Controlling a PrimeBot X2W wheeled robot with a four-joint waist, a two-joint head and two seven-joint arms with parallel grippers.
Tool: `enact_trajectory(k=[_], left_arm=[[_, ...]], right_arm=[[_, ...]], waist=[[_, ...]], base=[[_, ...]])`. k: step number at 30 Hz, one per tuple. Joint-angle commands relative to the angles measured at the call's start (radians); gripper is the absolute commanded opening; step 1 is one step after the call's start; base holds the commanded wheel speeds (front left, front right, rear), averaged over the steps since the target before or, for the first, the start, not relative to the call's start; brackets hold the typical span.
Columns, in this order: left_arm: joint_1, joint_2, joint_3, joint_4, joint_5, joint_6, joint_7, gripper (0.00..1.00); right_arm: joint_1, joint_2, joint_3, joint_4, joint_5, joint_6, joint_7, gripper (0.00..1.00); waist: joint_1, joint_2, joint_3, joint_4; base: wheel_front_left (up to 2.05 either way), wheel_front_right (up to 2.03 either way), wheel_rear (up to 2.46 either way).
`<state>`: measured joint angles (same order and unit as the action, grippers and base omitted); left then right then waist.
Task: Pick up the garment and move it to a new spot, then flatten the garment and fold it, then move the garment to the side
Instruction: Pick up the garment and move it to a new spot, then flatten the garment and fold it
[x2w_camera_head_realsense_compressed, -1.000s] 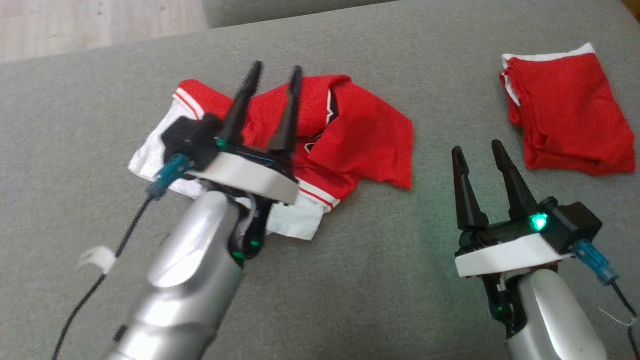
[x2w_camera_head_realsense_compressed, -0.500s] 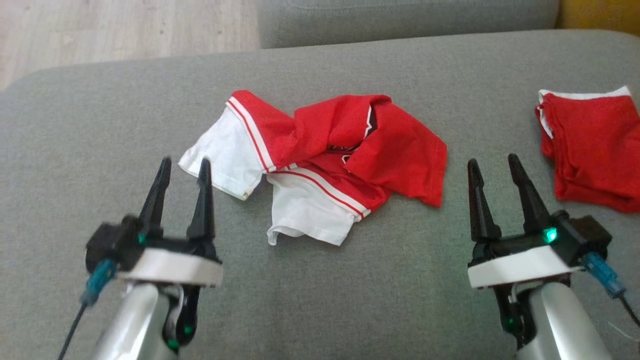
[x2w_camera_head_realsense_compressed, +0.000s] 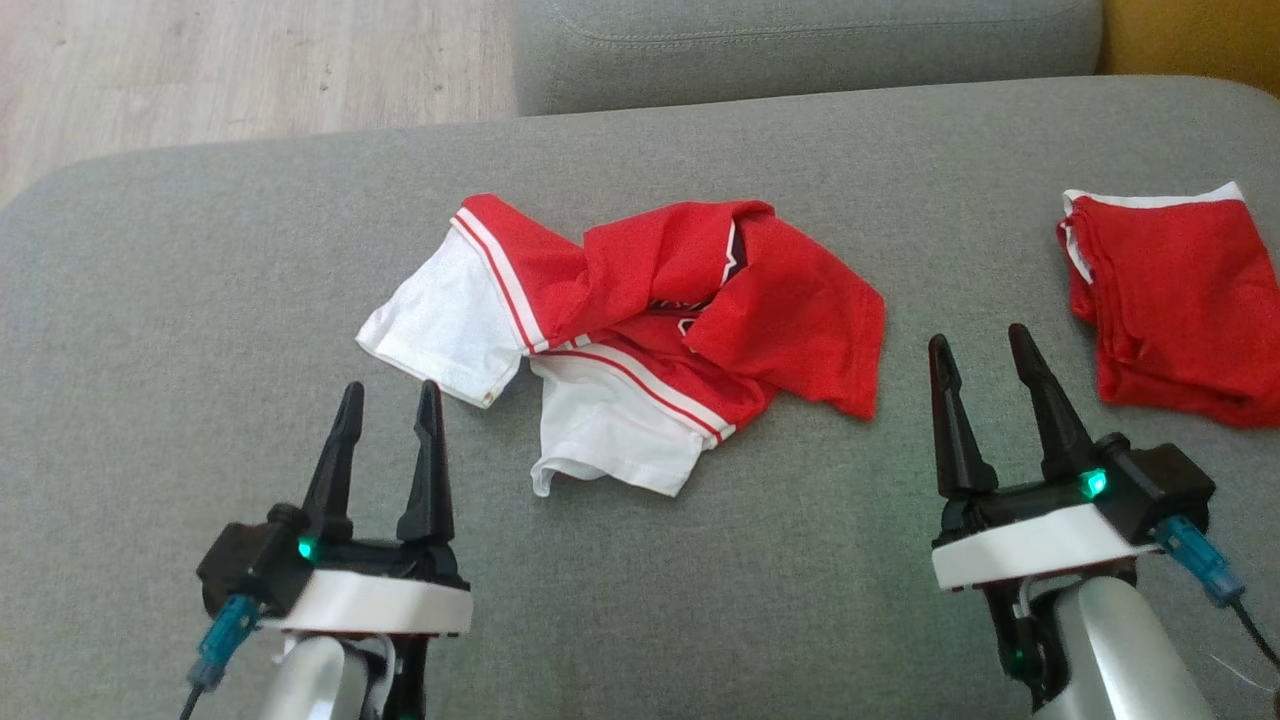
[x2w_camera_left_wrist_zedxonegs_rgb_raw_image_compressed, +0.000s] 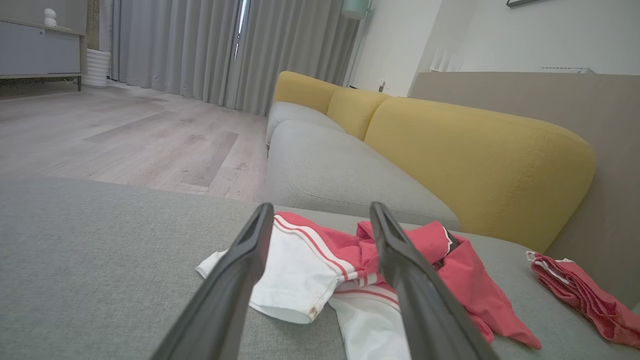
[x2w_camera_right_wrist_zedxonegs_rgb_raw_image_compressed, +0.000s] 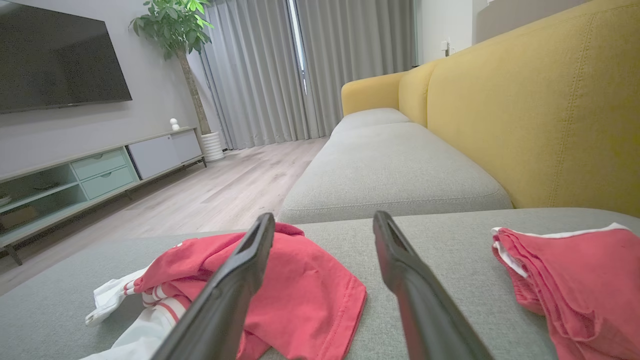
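Note:
The garment (x2w_camera_head_realsense_compressed: 640, 330), a red shirt with white sleeves and striped trim, lies crumpled and part-folded on itself in the middle of the grey cushion (x2w_camera_head_realsense_compressed: 200, 300). My left gripper (x2w_camera_head_realsense_compressed: 391, 390) stands open at the lower left, just short of the white sleeve, touching nothing. Lower right, my right gripper (x2w_camera_head_realsense_compressed: 978, 336) is open too, beside the shirt's red edge. In the left wrist view the garment (x2w_camera_left_wrist_zedxonegs_rgb_raw_image_compressed: 310, 260) lies just beyond the open left gripper (x2w_camera_left_wrist_zedxonegs_rgb_raw_image_compressed: 320, 206). The right wrist view has the garment (x2w_camera_right_wrist_zedxonegs_rgb_raw_image_compressed: 310, 295) left of and behind the open right gripper (x2w_camera_right_wrist_zedxonegs_rgb_raw_image_compressed: 324, 215).
A folded red cloth (x2w_camera_head_realsense_compressed: 1170, 300) with a white edge rests at the cushion's right, also the folded red cloth (x2w_camera_right_wrist_zedxonegs_rgb_raw_image_compressed: 585, 275) in the right wrist view. A second grey seat (x2w_camera_head_realsense_compressed: 800, 40) and a yellow backrest (x2w_camera_left_wrist_zedxonegs_rgb_raw_image_compressed: 475, 165) lie beyond. Wooden floor (x2w_camera_head_realsense_compressed: 250, 70) borders the far left.
My left gripper has drawn back from above the garment to the near left, open and with nothing in it. The head camera has shifted. The right gripper stays put.

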<state>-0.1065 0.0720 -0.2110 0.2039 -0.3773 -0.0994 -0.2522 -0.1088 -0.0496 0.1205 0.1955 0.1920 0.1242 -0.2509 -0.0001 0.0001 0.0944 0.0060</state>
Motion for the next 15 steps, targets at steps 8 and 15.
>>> enact_trajectory(k=[8, 15], left_arm=[[-0.030, -0.014, 0.062, -0.027, 0.030, -0.022, -0.009, 1.00], [-0.035, -0.019, 0.062, -0.024, 0.039, -0.029, -0.009, 1.00]], right_arm=[[-0.018, -0.001, 0.023, -0.031, -0.005, 0.007, -0.011, 1.00], [-0.022, -0.001, 0.028, -0.029, -0.011, 0.007, -0.011, 1.00]], waist=[[0.0001, -0.0001, 0.006, -0.003], [0.0001, -0.0001, 0.013, 0.008]], base=[[0.00, 0.00, 0.00], [0.00, 0.00, 0.00]])
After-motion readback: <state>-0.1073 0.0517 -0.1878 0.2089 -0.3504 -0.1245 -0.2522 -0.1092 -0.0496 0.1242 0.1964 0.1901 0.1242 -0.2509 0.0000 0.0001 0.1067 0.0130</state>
